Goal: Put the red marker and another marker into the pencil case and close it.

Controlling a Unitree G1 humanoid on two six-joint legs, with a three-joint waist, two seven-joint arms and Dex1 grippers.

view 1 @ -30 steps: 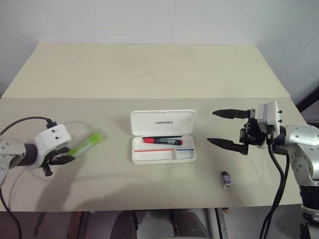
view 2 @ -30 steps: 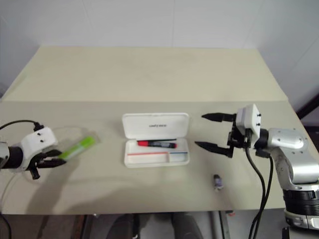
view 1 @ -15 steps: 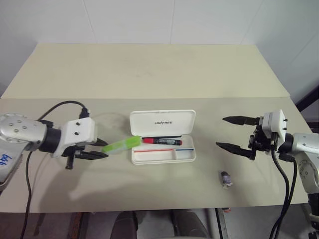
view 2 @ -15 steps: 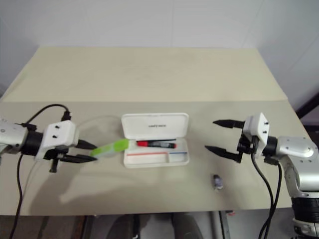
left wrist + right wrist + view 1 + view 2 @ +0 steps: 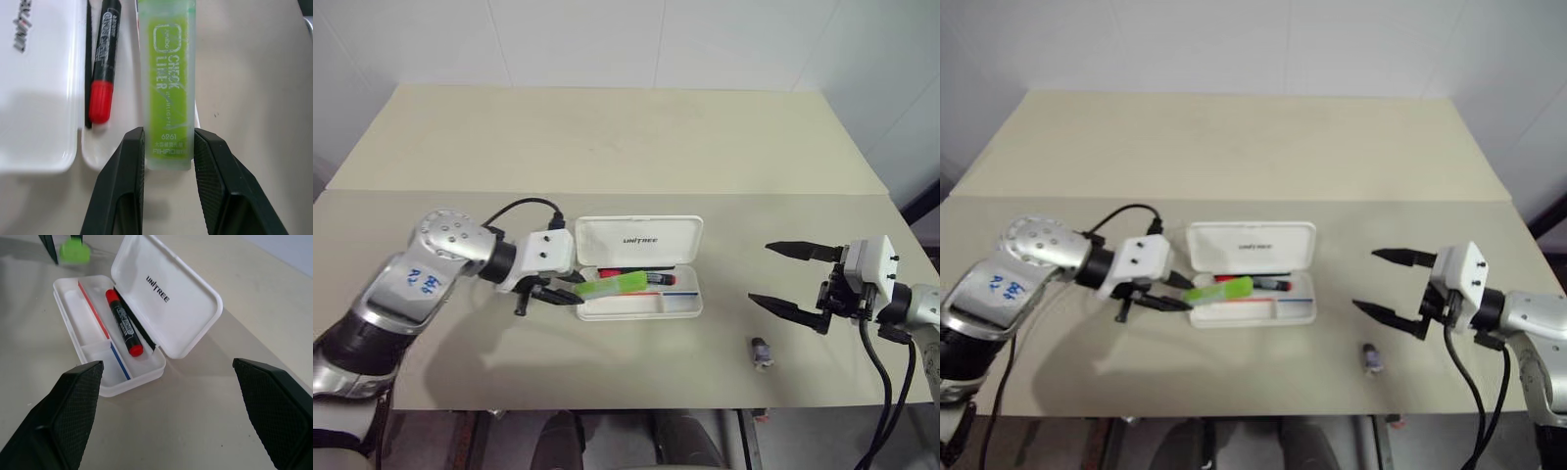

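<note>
Nearest the robot, a small dark stub (image 5: 760, 352) lies on the worktop (image 5: 607, 147), near the right end effector (image 5: 784, 278), whose fingers stand wide apart around nothing. Further in, the left end effector (image 5: 558, 291) is clamped on one end of the green marker (image 5: 611, 285), which reaches over the left part of the open pencil case (image 5: 636, 305), above its tray. The red marker (image 5: 658, 278) already lies in the tray beside the hinge, with the lid (image 5: 641, 240) tipped back beyond. The step in hand seems to be placing the second marker; next it needs lowering level into the tray and releasing, then shutting the lid
</note>
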